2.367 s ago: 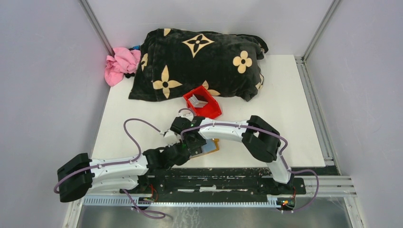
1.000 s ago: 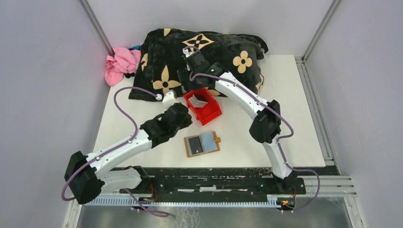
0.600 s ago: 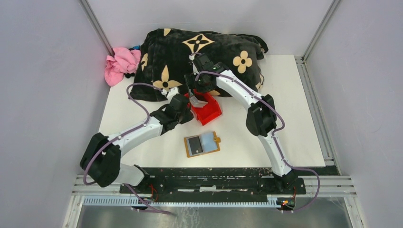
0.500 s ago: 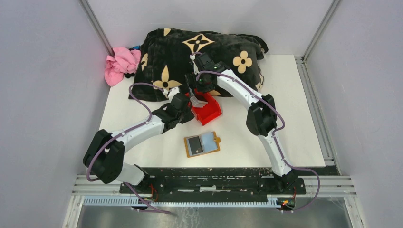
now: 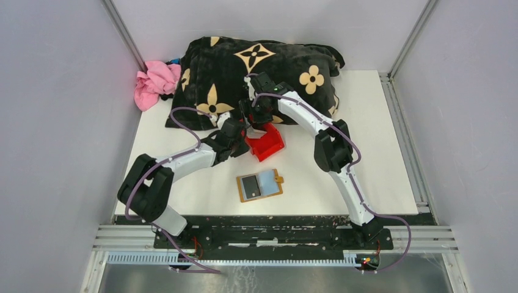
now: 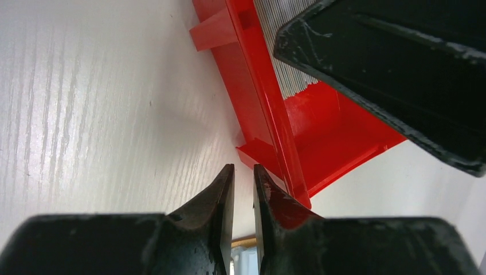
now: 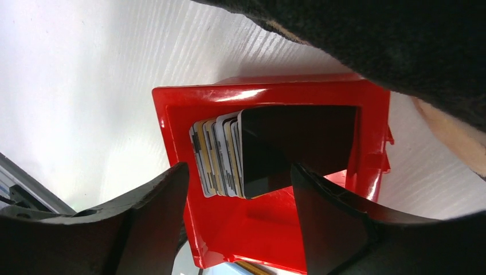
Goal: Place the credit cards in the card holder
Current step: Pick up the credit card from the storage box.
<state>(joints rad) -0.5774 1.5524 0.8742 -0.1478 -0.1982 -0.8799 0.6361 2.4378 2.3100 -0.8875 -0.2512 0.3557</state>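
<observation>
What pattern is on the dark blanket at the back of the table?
The blanket is black plush with tan flower and four-point star motifs; it shows best in the top external view.

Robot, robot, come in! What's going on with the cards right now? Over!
Right fingers open above the red bin. Cards stacked inside. Left fingers nearly shut at bin's wall. Card holder open, waiting.

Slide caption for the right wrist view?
Open right pincer poised over stacked credit cards standing in the red bin.
</observation>
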